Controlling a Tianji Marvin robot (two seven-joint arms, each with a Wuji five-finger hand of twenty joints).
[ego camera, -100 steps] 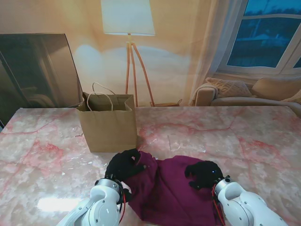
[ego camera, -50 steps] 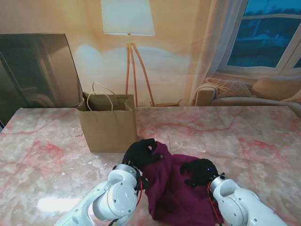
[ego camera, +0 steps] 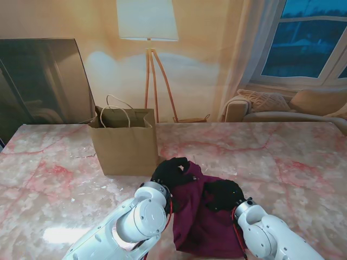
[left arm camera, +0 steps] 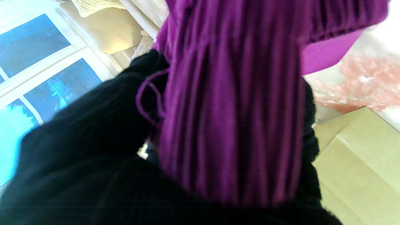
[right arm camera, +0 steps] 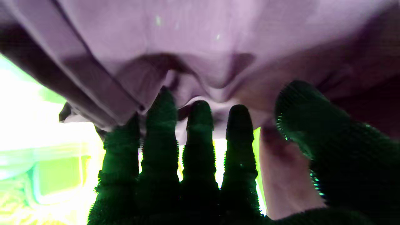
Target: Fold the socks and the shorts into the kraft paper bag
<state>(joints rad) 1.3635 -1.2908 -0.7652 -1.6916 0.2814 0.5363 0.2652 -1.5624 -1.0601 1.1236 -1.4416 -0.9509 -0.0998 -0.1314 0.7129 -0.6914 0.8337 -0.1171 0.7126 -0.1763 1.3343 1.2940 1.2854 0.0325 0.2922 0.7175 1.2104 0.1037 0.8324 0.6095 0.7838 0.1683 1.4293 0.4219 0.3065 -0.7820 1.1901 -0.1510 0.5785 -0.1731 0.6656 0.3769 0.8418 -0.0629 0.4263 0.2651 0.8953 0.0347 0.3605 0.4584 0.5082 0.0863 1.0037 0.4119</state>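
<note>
Near front of surface point(ego camera: 282, 162), just right of bag point(ego camera: 124, 142): shorts point(ego camera: 203, 227) half-folded, bunched. Left hand point(ego camera: 169, 171) fingers closed on shorts edge. Right hand point(ego camera: 222, 195) on cloth, fingers pressing; grip unclear. Bag upright, contents hidden. Socks not seen. Packing not yet begun, apparently.

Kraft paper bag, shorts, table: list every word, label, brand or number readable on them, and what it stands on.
None can be read.
Kraft paper bag: plain brown, no print.
Shorts: plain purple, no label showing.
Table: marble pattern only.
</note>
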